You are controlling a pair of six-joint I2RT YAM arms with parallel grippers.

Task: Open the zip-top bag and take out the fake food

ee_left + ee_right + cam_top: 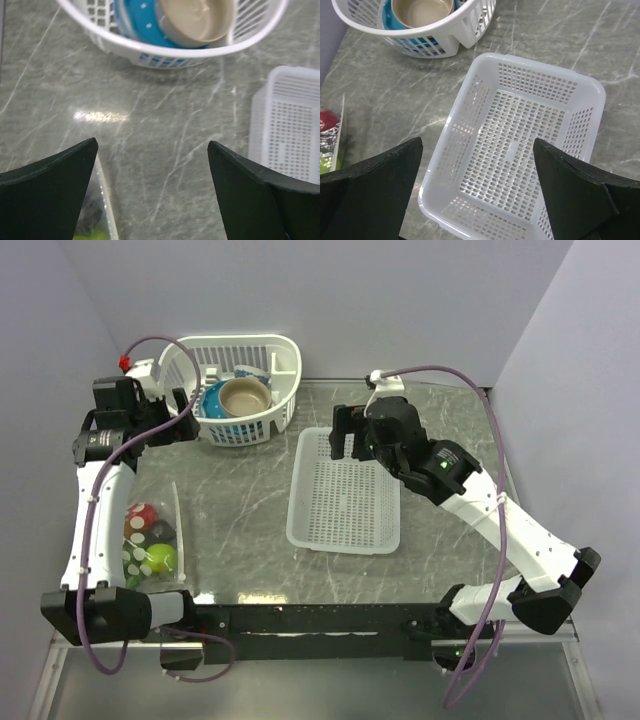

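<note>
Overhead, zip-top bag (150, 540) lies flat at the bench's near-left corner, fake food (160, 558) inside; left wrist view catches only its edge. Left gripper (186, 412) and right gripper (347, 447) both spread wide, empty, clearest in wrist views. Right hovers above white mesh tray (343, 502).

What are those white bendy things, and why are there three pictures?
They are two robot arms fixed to the near edge of a table. The big picture looks down from above. The other two come from a small camera on each wrist, so the black wedges there are that arm's own fingers. The left gripper and the right gripper are both open and hold nothing. On the grey table lie a dotted zip-top bag with fake food inside, a white mesh tray, and a white basket holding bowls.
</note>
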